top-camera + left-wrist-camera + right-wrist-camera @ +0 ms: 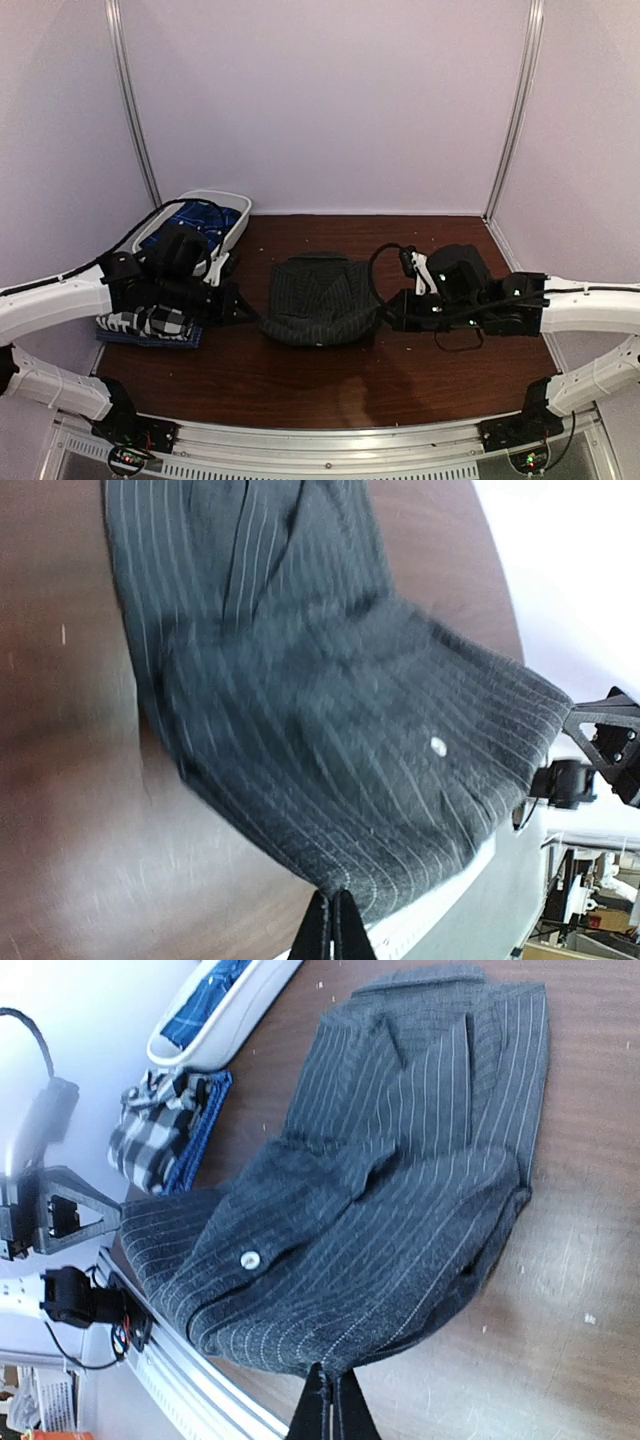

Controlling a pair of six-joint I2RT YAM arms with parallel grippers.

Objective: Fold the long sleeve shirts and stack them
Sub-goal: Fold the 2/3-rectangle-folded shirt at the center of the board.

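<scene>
Top external view shows the charcoal pinstriped shirt [320,298] mid-frame on the desk [300,385]. The left gripper [334,930] and right gripper [331,1408] are each pinched tight on a thin bit of its edge. Either one could slip mid-fold and bunch it. The left arm hides most of the checked shirt [150,321], left of frame.

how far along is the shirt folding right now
Done: the checked shirt lies folded on a blue garment at the table's left. In hand: the left claw and right claw are each shut on an edge of the pinstriped shirt, partly folded mid-table. Left: finish that fold and add it to the stack. Blue cloth in the white basket may also need doing.
</scene>
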